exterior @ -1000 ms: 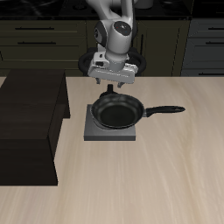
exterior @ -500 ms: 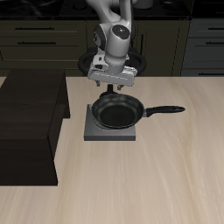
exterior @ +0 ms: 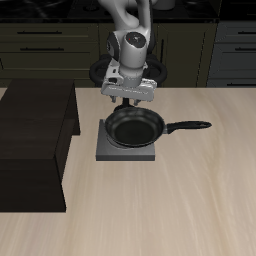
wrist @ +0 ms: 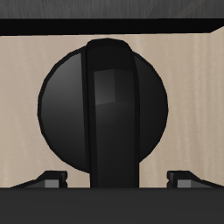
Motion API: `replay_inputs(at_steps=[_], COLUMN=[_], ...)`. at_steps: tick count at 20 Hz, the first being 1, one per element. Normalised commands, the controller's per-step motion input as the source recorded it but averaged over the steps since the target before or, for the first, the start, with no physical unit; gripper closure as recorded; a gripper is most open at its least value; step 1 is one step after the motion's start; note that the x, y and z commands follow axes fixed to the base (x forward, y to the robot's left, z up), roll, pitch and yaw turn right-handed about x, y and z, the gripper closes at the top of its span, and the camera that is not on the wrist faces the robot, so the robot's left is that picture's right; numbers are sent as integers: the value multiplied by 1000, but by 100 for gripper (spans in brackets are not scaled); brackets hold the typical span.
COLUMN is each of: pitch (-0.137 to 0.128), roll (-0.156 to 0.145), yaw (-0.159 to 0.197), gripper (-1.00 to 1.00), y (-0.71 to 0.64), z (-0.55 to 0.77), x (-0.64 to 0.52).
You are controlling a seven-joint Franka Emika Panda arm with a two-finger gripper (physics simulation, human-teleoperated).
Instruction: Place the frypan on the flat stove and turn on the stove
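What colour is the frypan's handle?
Black, like the frypan itself; its handle shows best in the exterior view.

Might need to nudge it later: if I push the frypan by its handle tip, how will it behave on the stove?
The frypan looks rigid, so it should move as one piece. Its long handle sticks out past the flat stove, so a push there would probably pivot it. The glossy rim suggests it could slide easily.
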Motion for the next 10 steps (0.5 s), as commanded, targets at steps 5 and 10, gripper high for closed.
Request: replay_inputs(at_steps=[5,10], pitch=[59,99], roll=[50,50], yaw=[-30,-31], gripper=[-100,100], y=[43,40], z=[-222,-177], x=[98,7])
